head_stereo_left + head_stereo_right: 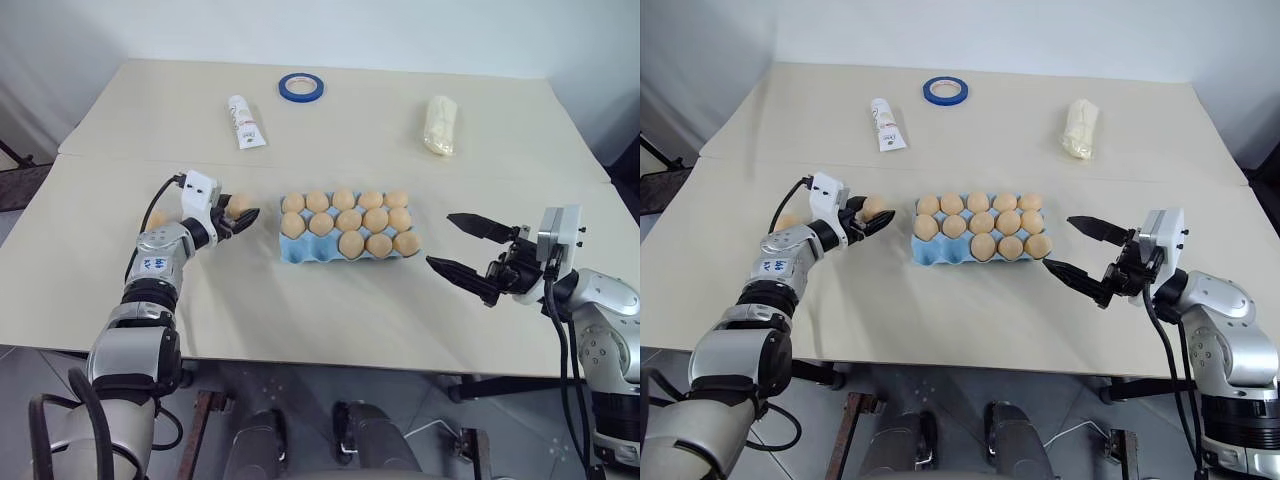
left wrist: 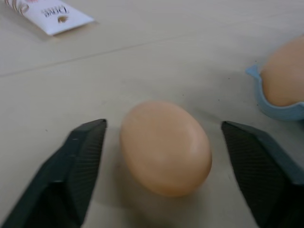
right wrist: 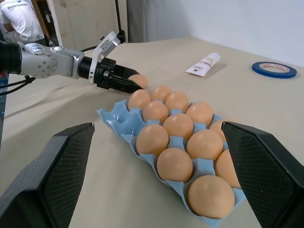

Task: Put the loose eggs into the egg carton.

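Observation:
One loose egg lies on the table just left of the light blue egg carton. My left gripper stands open around that egg, one finger on each side and a small gap to each. A second loose egg sits further left, partly hidden behind my left arm. Several eggs fill most of the carton's cups, while the cups at its near left end are bare. My right gripper hovers open to the right of the carton, holding nothing.
At the back of the table lie a blue tape roll, a white tube and a pale wrapped bundle. A seam crosses the table behind the carton. A person stands beyond the table's left side.

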Robot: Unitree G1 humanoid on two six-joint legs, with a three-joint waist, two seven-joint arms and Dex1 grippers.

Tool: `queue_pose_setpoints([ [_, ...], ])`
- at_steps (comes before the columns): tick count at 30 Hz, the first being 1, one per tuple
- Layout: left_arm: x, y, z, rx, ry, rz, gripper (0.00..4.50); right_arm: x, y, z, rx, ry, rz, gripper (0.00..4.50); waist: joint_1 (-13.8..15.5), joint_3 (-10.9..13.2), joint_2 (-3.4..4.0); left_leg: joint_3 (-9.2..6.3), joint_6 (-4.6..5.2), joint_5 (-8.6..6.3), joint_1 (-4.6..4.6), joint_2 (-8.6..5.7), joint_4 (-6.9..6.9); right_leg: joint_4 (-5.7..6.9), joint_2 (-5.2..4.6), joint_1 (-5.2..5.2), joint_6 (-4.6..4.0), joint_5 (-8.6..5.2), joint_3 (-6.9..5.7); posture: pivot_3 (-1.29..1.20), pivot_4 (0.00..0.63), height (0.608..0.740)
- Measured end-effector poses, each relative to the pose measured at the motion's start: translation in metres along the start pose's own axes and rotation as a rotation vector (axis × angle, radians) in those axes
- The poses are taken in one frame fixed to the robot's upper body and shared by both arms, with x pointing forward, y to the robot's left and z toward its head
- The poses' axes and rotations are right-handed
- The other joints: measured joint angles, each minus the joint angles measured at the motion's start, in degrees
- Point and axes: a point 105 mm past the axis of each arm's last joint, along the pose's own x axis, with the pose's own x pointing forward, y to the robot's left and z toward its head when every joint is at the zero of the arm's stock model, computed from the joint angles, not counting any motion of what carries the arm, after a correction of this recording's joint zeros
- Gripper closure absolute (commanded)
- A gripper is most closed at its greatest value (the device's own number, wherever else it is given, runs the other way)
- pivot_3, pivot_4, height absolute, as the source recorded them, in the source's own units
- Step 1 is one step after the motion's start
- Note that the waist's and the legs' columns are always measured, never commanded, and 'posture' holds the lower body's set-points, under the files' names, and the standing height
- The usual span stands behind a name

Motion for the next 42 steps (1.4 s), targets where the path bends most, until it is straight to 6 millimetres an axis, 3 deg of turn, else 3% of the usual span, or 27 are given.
queue_pose_setpoints([
  [3, 0.002, -0.001, 0.003, 0.012, -0.004, -0.006, 2.51, -0.001, 0.000, 0.000, -0.002, 0.005, -0.001, 0.00, 0.02, 0.00, 0.00, 0.00, 0.00, 0.00, -0.01, -0.01, 0.02, 0.00, -0.01, 0.00, 0.00, 0.00, -0.01, 0.00, 0.150, 0.740],
  [11, 0.003, -0.013, 0.025, 0.044, -0.091, -0.124, 2.82, -0.004, 0.000, -0.004, 0.001, 0.016, -0.013, 0.00, 0.01, 0.00, 0.00, 0.00, -0.02, 0.01, -0.01, -0.01, 0.03, 0.02, 0.00, 0.00, 0.00, 0.00, -0.01, 0.00, 0.150, 0.740],
  [17, 0.002, -0.068, 0.069, 0.117, -0.230, -0.470, 2.82, -0.007, -0.001, -0.003, -0.005, 0.015, -0.024, 0.00, 0.06, 0.00, 0.00, 0.01, -0.05, 0.03, -0.02, -0.02, 0.06, 0.04, 0.00, 0.02, 0.00, 0.00, 0.00, 0.00, 0.150, 0.740],
  [24, 0.002, -0.116, 0.045, 0.100, -0.111, -0.696, 2.82, -0.009, -0.001, -0.006, -0.004, 0.030, -0.032, 0.00, -0.10, 0.00, 0.00, 0.03, -0.04, 0.09, 0.06, -0.01, 0.12, 0.23, 0.04, 0.02, 0.00, 0.00, 0.09, 0.00, 0.150, 0.740],
  [30, 0.002, -0.124, 0.046, 0.110, -0.093, -0.733, 2.82, -0.012, 0.004, -0.010, 0.000, 0.039, -0.041, 0.00, -0.04, 0.00, 0.00, 0.02, -0.02, 0.11, 0.06, -0.04, 0.12, 0.23, 0.02, 0.02, 0.00, 0.00, 0.11, 0.00, 0.150, 0.740],
  [39, 0.005, -0.130, 0.039, 0.091, -0.046, -0.748, 0.02, -0.014, 0.006, -0.013, 0.003, 0.041, -0.065, 0.00, -0.07, 0.00, 0.00, 0.01, -0.02, 0.11, 0.06, -0.03, 0.12, 0.23, 0.03, 0.02, 0.00, 0.00, 0.12, 0.00, 0.150, 0.740],
  [42, 0.005, -0.126, 0.040, 0.098, -0.037, -0.725, 0.02, -0.014, 0.005, -0.012, 0.002, 0.039, -0.070, 0.00, -0.06, 0.00, 0.00, 0.01, -0.02, 0.11, 0.06, -0.03, 0.12, 0.23, 0.03, 0.02, 0.01, 0.00, 0.12, 0.00, 0.150, 0.740],
])
